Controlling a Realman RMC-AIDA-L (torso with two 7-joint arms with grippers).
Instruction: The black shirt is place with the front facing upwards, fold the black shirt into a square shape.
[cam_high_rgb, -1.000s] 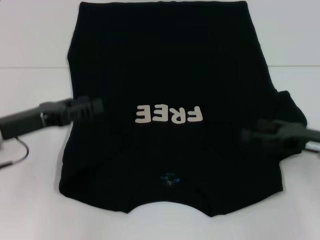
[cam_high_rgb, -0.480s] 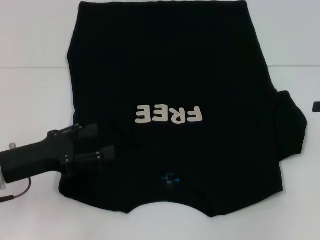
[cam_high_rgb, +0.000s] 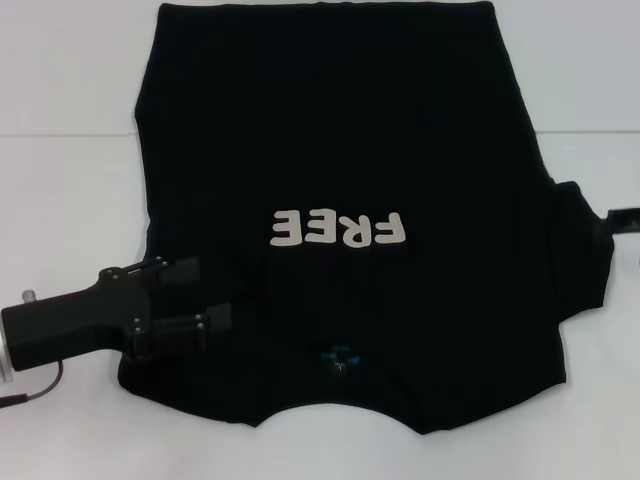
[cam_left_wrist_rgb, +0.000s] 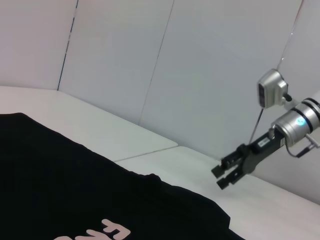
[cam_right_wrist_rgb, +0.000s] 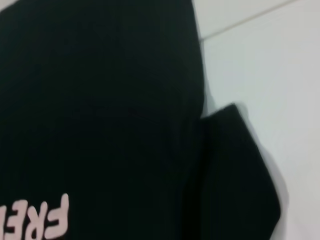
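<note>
On the bench: we see black shirt (cam_high_rgb: 340, 150) flat, lettering up
Left claw (cam_high_rgb: 208, 292): fingers apart, over shirt's near-left corner
Right claw (cam_left_wrist_rgb: 226, 175): parted, off shirt's right sleeve

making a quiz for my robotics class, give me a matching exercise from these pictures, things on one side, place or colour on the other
Things:
1. large black cloth T-shirt
2. off-white "FREE" lettering
3. left gripper
4. right gripper

Place or colour:
A. over the shirt's left edge, near the collar end
B. spread flat on the white table
C. raised beyond the shirt's right sleeve
D. pale, on the chest

Pairs: 1-B, 2-D, 3-A, 4-C
</note>
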